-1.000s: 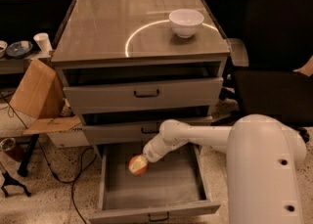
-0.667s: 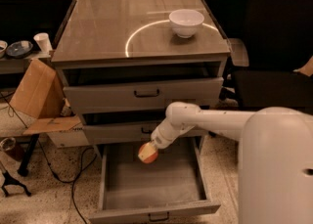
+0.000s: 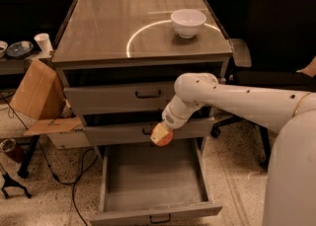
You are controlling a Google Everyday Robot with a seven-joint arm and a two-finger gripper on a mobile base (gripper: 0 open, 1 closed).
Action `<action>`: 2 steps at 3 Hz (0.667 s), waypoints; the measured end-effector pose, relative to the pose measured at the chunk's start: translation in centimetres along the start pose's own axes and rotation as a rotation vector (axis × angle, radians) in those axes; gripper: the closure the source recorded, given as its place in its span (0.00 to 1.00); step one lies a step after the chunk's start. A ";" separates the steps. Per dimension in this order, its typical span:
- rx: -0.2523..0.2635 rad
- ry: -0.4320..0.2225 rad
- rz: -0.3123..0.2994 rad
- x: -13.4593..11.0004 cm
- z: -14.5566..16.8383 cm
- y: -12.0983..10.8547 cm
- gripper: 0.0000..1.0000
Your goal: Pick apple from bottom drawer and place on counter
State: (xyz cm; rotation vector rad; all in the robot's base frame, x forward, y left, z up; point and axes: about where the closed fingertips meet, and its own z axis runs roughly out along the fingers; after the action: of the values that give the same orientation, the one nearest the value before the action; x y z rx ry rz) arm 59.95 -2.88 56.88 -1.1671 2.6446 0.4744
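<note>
Camera view shows the gripper (image 3: 159, 132) at the end of the white arm (image 3: 232, 99), hanging in front of the middle drawer (image 3: 113, 133) and above the open bottom drawer (image 3: 148, 180). It is pinched closed on the apple (image 3: 163, 137), which hangs clear in the air with nothing under it but the gripper's hold. The fruit shows its reddish-orange underside.

The bottom drawer is pulled fully out and its flat grey floor lies bare, so the pick looks done: the apple is out of the drawer and lifted free of it. What is left, by my judgement, is the larger half of the task. The apple sits well below the counter surface (image 3: 113, 27), so it has to rise past the fronts of the middle drawer and the top drawer (image 3: 113, 99), both slightly ajar. It then has to move in over the cabinet top and be set down.

On the counter surface a white bowl (image 3: 188, 21) stands toward the back right, on the pale circular arc. The left and front parts of the top are bare, leaving room for the placement. A black chair (image 3: 281, 22) stands to the right of the cabinet, and a cardboard box (image 3: 32, 92) leans at its left.
</note>
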 end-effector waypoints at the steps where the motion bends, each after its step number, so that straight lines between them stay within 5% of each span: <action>1: 0.000 0.000 0.000 0.0 0.0 0.0 1.00; 2: -0.059 -0.073 -0.009 0.5 -0.2 0.0 1.00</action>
State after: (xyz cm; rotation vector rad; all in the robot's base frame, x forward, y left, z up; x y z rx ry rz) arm 59.63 -3.25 56.88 -1.1555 2.5781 0.5853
